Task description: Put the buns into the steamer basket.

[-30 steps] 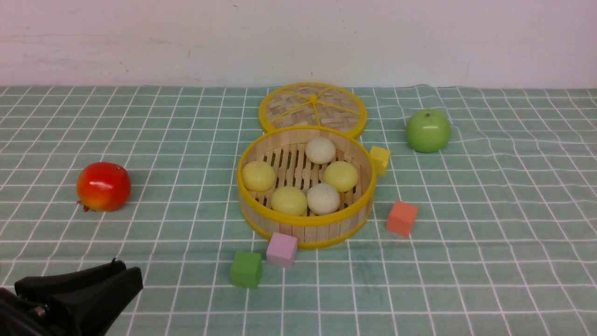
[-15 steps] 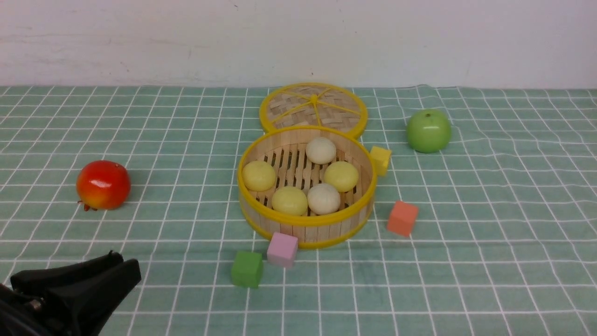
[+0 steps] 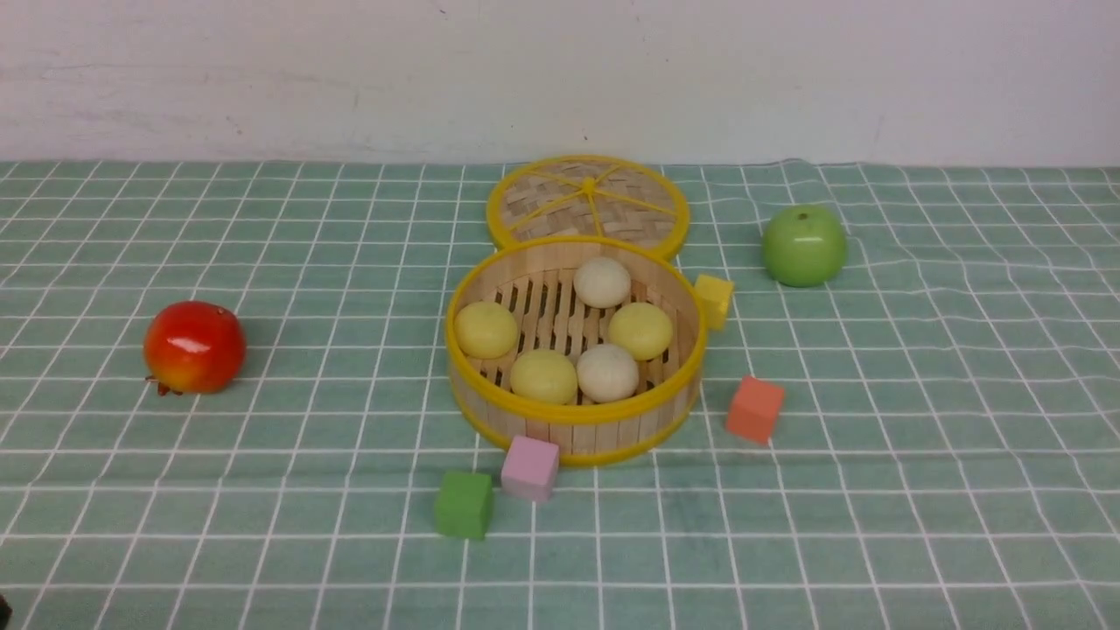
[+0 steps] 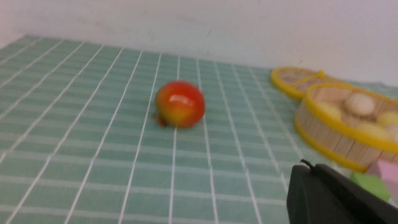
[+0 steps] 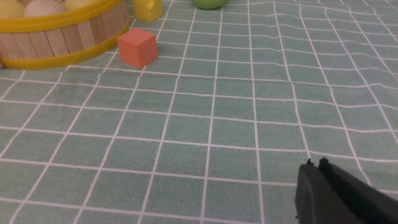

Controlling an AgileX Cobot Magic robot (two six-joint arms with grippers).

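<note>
- Front view: the steamer basket (image 3: 575, 348) is sitting mid-cloth with all five buns (image 3: 606, 372) lying inside its yellow rim, three pale yellow and two beige-white. Its woven lid (image 3: 587, 203) is lying flat just behind it, touching the far wall. A yellow cube (image 3: 714, 299) is sitting against the basket's right side, a pink cube (image 3: 529, 468) is touching its near wall, a green cube (image 3: 463, 504) is sitting just beside the pink one, and an orange cube (image 3: 754, 409) is standing near but apart. The red apple (image 3: 194, 347) is resting well apart on the left, the green apple (image 3: 803, 246) far right. Neither of my claws is showing here; broad bare stretches of checked tablecloth (image 3: 919, 490) are lying open along the near edge and both sides.
- Left wrist view: my left gripper (image 4: 306, 165) is staying clenched on nothing, tips pressed together, hanging over bare cloth with the red apple ahead and the basket off to one side.
- Right wrist view: my right gripper (image 5: 314, 162) is clenched too, holding nothing, with open cloth lying between it and the orange cube.
</note>
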